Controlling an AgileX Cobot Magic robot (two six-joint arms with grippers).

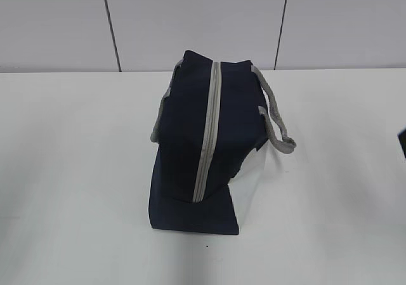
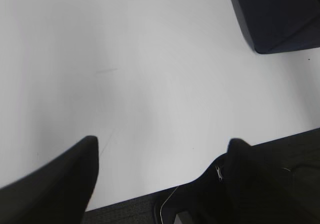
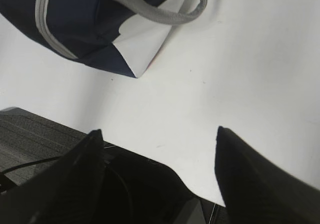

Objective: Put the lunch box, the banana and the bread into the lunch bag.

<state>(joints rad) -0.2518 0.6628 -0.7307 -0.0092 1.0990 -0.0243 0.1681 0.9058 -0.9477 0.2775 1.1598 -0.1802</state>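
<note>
- My left fingers [image 2: 160, 176] are spread wide with nothing between them, hanging over bare table [image 2: 125, 74]; the lunch bag [image 2: 277, 14] lies well ahead of them and off to their right, only its navy corner showing.
- My right fingers [image 3: 157, 169] are likewise apart and empty, and the bag sits ahead and to their left, a grey handle [image 3: 155, 12] looping over its white side panel [image 3: 142, 47].
- The zipper [image 1: 209, 132] looks closed along the whole top, so I judge anything brought to the bag now would simply rest on the fabric and slide off.
- The bag is soft; if I tug the zipper with one set of fingers and nothing braces the body, it could drag or tip over.
- The loose handle could snag a finger as I reach in.
- I cannot see the lunch box, the banana or the bread in any view, so I cannot tell where they are.
</note>
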